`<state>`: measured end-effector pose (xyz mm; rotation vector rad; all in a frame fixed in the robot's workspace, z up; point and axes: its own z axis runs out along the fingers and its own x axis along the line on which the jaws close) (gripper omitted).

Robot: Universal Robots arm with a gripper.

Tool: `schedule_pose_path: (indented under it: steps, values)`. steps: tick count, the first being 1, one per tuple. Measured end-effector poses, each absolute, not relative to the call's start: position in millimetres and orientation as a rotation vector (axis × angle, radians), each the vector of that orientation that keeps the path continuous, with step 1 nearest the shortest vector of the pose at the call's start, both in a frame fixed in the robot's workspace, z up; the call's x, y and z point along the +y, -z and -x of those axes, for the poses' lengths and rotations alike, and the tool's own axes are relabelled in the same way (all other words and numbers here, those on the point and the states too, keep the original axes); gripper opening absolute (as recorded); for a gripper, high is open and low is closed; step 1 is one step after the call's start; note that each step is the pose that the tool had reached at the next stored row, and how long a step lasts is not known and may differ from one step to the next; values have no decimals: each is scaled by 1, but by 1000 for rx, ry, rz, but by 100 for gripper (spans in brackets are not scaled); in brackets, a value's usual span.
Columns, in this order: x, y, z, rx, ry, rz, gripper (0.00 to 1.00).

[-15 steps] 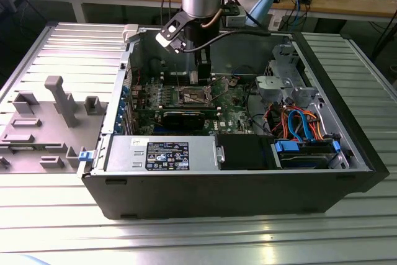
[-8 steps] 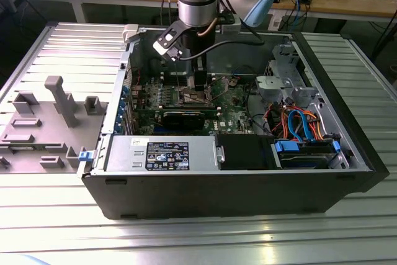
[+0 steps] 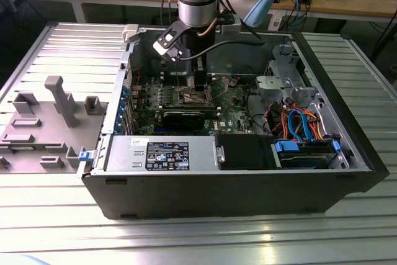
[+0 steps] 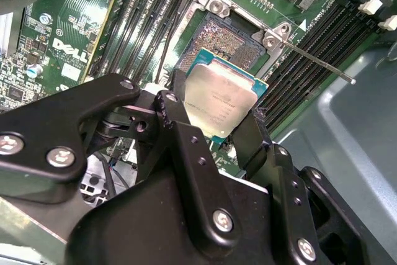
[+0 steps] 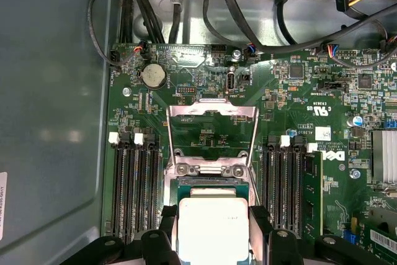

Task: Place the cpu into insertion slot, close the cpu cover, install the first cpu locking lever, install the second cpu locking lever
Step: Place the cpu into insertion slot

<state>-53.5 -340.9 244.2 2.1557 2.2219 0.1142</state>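
Note:
My gripper (image 4: 217, 115) is shut on the cpu (image 4: 220, 98), a square chip with a pale silver face on a green backing, held by two opposite edges between the black fingers (image 5: 166, 231). The cpu (image 5: 213, 228) hangs tilted just over the near edge of the insertion slot (image 4: 224, 32), whose dark pin field lies bare. The cpu cover (image 5: 211, 111), a silvery frame with a cut-out centre, stands swung open beyond the slot. One thin locking lever (image 4: 316, 61) sticks out raised beside the socket. In the exterior view the gripper (image 3: 197, 84) reaches down into the open case.
Long black memory slots (image 5: 133, 184) flank the socket on both sides. A black expansion card (image 3: 186, 118), a power supply (image 3: 161, 153) and a drive bay with orange and blue cables (image 3: 304, 128) fill the case. A grey fixture tray (image 3: 43, 116) lies at the exterior view's left.

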Motion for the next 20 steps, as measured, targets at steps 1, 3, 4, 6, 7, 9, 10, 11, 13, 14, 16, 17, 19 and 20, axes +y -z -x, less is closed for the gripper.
schedule_pose_path:
  steps: [1, 3, 4, 6, 7, 9, 10, 11, 13, 14, 16, 17, 19, 20]
  values:
    - [-341, -244, 54, 2222, -114, -2156, 54]
    - [-341, -244, 54, 2222, -114, -2156, 54]
    - [-341, -244, 54, 2222, -115, -2156, 54]
    - [-341, -242, 54, 2222, -114, -2156, 54]
    - [-341, -241, 54, 2222, -114, -2155, 54]
    - [-341, -237, 54, 2223, -114, -2155, 54]
    - [-341, -234, 54, 2223, -113, -2156, 54]
    - [-341, -232, 54, 2223, -113, -2156, 54]
    - [-341, -228, 54, 2224, -113, -2156, 54]
    - [-341, -227, 54, 2224, -113, -2156, 54]
    - [-341, -225, 55, 2224, -112, -2156, 54]
    - [-341, -224, 56, 2224, -112, -2156, 54]
    - [-341, -222, 56, 2224, -112, -2156, 54]
    - [-341, -222, 56, 2224, -112, -2156, 54]
